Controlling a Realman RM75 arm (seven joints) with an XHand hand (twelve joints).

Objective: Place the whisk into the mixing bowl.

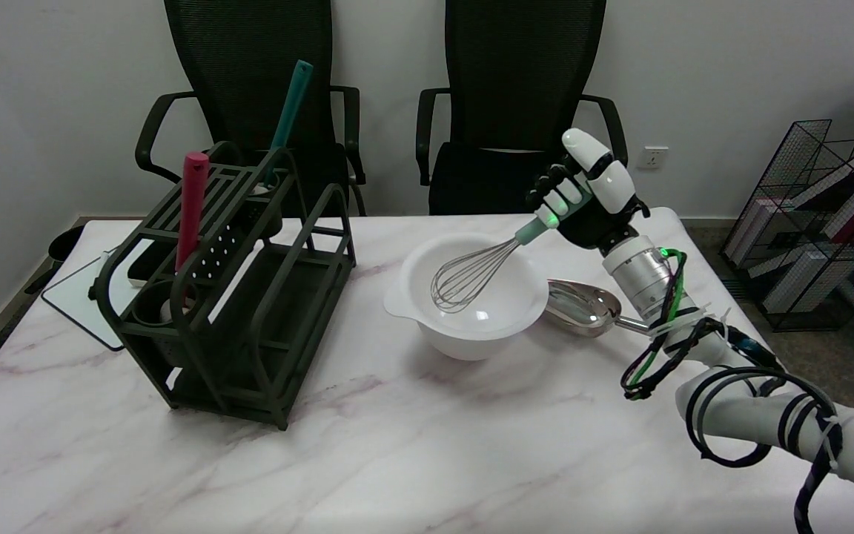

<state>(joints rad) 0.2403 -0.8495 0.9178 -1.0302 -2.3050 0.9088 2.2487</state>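
The right hand (583, 200) was clamped round the pale green handle of the whisk (471, 278), fingers curled over it, up at the far right rim of the mixing bowl (427, 315). The whisk slanted down and to the left from that grip, its wire head over the bowl and its white floor; whether the wires touched the bottom could not be told. The bowl stood on the marble table (412, 445), just left of a metal scoop (583, 304) lying close by its right side. Well to the left stood a dark utensil rack (249, 311) with a red-handled tool (192, 208) and a teal-handled tool (290, 111) upright in it. Two black chairs (523, 89) stood beyond the far edge. Judgement: the whisk looked light, its wires springy and apt to flex or skate on the slick bowl, so the stiff handle was the right place to hold it. The bowl also looked light and could shift if the wires pushed against its wall. Once let go, the handle would likely come to lean on the rim, so easing it down before release seemed wise.
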